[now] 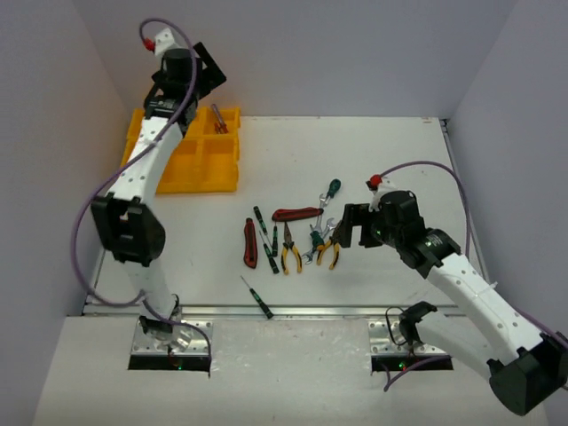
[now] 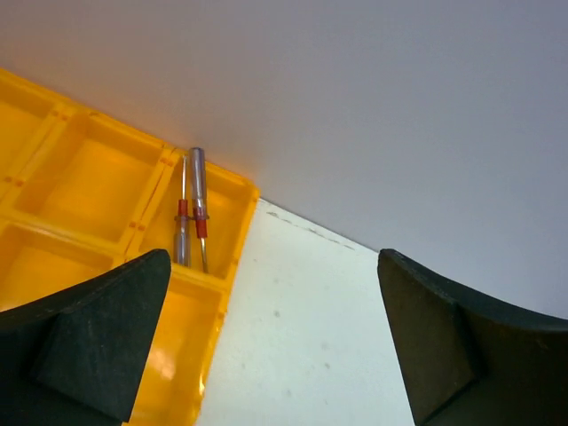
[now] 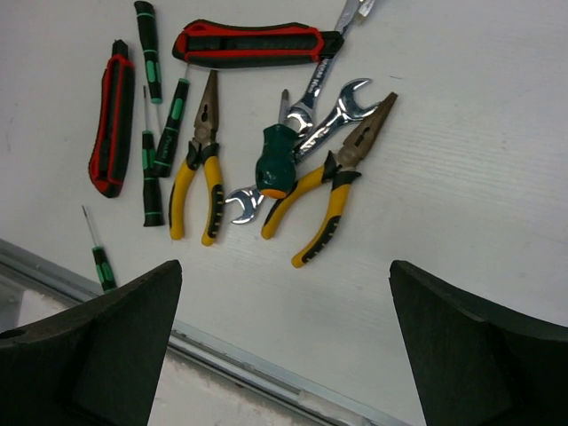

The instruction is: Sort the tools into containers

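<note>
Left gripper [image 2: 273, 262] is hovering with its fingers spread wide and nothing between them, over the far right corner of the yellow tray [image 1: 209, 173], which is sitting at ten o'clock on the table [image 1: 399, 177], close to the back wall. In that corner compartment two slim screwdrivers with red collars [image 2: 197, 209] are lying side by side, head to tail (as far as the wrist view shows).

Right gripper [image 3: 284, 271] is hanging with its fingers just as far apart, also empty, at three o'clock of the unsorted tools, which are lying loose on the table between centre and six o'clock.

Seen from the right wrist, a red-black utility knife [image 3: 111, 124] is lying at nine o'clock of the group and a longer red-black handle [image 3: 248, 44] is lying crosswise at twelve. Three slim green-black screwdrivers [image 3: 173, 124] are resting between the knife and the first yellow-handled pliers [image 3: 197, 173]. A stubby green-handled screwdriver [image 3: 280, 160] is lying across the silver wrenches [image 3: 333, 106], and the second yellow-handled pliers [image 3: 333, 191] are touching that cluster at its four o'clock.

One more small green-black screwdriver [image 3: 99, 257] is lying apart from the rest at seven o'clock, close to the table's near edge.
</note>
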Tool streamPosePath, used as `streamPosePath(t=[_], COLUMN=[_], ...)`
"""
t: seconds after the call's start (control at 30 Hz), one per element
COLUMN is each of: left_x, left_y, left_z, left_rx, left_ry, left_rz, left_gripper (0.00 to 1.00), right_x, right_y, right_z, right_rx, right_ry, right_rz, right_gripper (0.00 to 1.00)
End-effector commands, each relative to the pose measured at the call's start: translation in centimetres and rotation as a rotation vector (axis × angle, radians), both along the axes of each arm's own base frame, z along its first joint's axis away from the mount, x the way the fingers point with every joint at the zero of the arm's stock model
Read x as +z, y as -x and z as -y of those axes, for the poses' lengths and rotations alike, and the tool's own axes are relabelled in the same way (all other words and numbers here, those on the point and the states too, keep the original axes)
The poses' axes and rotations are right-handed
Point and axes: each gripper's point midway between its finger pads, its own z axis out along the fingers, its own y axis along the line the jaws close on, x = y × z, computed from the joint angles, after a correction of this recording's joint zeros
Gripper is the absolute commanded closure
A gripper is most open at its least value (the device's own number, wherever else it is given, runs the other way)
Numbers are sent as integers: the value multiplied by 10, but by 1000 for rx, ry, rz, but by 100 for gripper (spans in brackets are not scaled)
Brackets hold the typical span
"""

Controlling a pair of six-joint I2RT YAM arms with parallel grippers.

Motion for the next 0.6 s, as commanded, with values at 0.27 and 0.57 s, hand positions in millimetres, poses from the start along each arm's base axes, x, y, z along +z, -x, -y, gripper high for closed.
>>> streamPosePath(t=[0.27, 0.57], left_x=[4, 4], left_y=[296, 386], left_z=[13, -42], left_rx=[-210, -98], left_ry=[193, -92], left_rz=[149, 166], left_gripper=[0, 0], right_x=[-17, -77], right_y=[12, 63], right_z=[-134, -208], right_rx=[249, 433], right_ry=[91, 243], right_rz=[-117, -145], right_gripper=[29, 49])
